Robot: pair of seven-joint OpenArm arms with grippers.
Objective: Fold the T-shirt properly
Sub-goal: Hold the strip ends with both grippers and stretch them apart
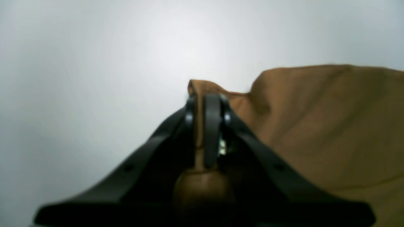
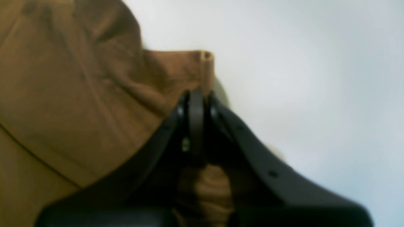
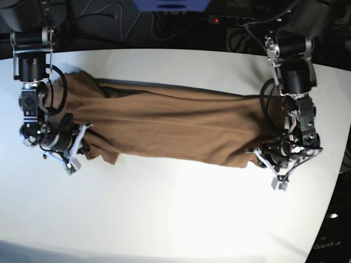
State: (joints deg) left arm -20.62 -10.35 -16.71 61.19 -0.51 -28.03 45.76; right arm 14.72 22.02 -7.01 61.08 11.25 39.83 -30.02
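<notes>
The tan-brown T-shirt (image 3: 170, 123) is stretched in a long band across the white table (image 3: 181, 208) between my two arms. My left gripper (image 1: 205, 101), on the base view's right (image 3: 262, 155), is shut on a bunched edge of the T-shirt (image 1: 315, 119). My right gripper (image 2: 197, 94), on the base view's left (image 3: 82, 137), is shut on a hemmed edge of the T-shirt (image 2: 79, 94). Both wrist views show cloth pinched between the black fingers and pulled taut.
Dark cables and equipment (image 3: 164, 22) lie beyond the table's far edge. The table's curved right edge (image 3: 334, 181) is close to my left arm. Bare white tabletop lies in front of the shirt.
</notes>
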